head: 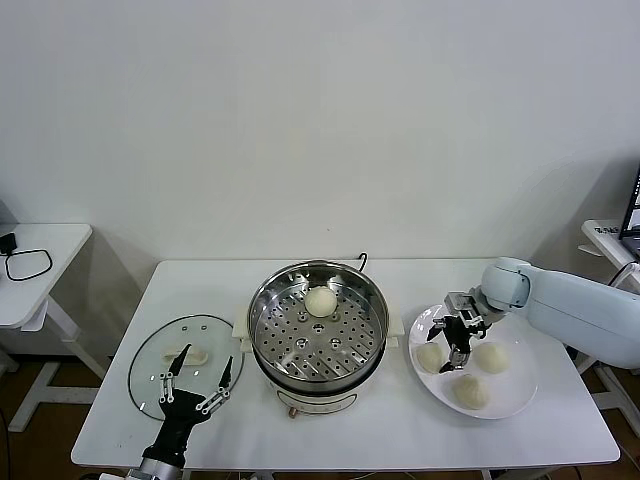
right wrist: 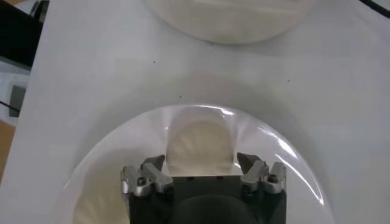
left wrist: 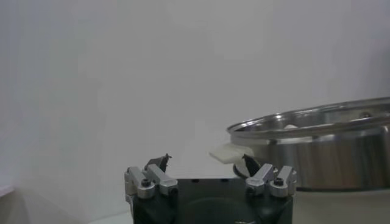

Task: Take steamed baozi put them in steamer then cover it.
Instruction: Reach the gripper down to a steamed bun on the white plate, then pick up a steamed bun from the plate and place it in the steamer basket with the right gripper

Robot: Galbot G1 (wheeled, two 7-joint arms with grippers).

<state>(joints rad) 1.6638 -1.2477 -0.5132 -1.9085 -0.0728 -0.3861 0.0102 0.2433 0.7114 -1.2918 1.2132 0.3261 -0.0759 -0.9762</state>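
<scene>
Three small round cream-white dough buns (head: pixel 468 368) sit on a flat white round plate (head: pixel 520 398) at the right of the white table (head: pixel 400 430), one at the plate's left, one right, one near. One more bun (head: pixel 320 300) lies on the perforated tray at the far side of the large round shiny stainless-steel steamer (head: pixel 318 335), centre of table. Round clear glass lid (head: pixel 150 365) with cream oblong handle lies flat on the table left of the steamer. Right gripper (head: pixel 456 345) is low over the plate's left bun (right wrist: pixel 200 143), fingers either side of it; right wrist view shows them spread with gaps to the bun, no grip yet. Left gripper (head: pixel 197 385) hangs over the lid's near edge, fingers wide apart, nothing between them.
</scene>
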